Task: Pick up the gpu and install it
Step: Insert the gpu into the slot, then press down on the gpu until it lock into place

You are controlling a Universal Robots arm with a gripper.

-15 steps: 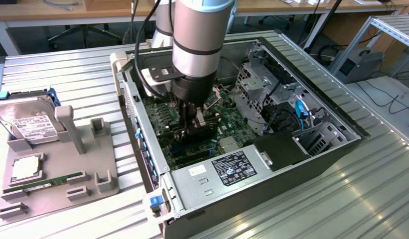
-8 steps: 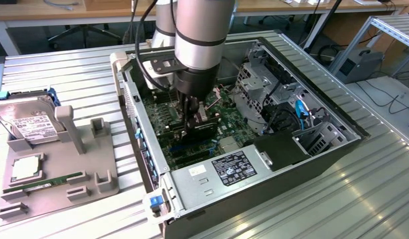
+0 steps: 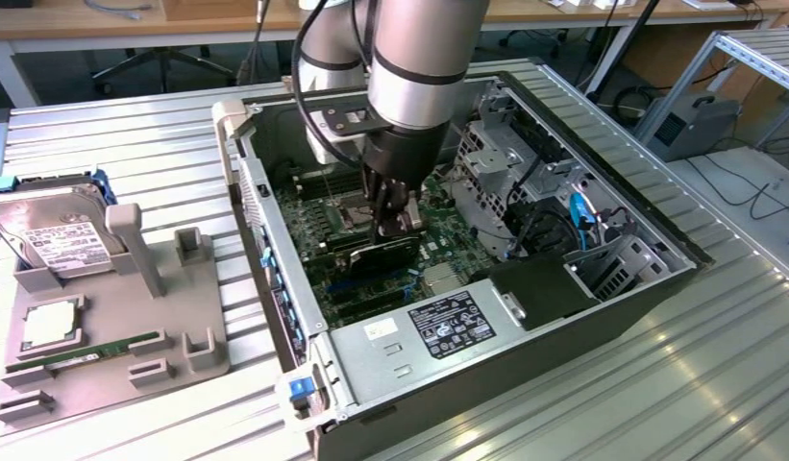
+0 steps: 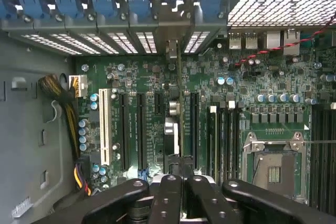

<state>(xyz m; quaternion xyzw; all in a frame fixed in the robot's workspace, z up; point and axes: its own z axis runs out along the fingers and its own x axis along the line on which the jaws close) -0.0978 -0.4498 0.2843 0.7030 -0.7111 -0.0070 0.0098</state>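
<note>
colours and patterns showing around the open computer case (image 3: 600, 317)

the motherboard (image 4: 157, 77) is showing dark green, dotted with silver capacitors, carrying one white slot (image 4: 103, 127) among black ones; blue clips (image 4: 68, 1) are lining the case's rear edge above silvery perforated grilles. the black end effector (image 4: 178, 182) is gripping the dark gpu (image 3: 375, 257). the ridged bench (image 3: 137, 144) is gleaming silver, a grey holder (image 3: 112, 327) is carrying a silver hard drive (image 3: 55, 235) with a white label.
</note>
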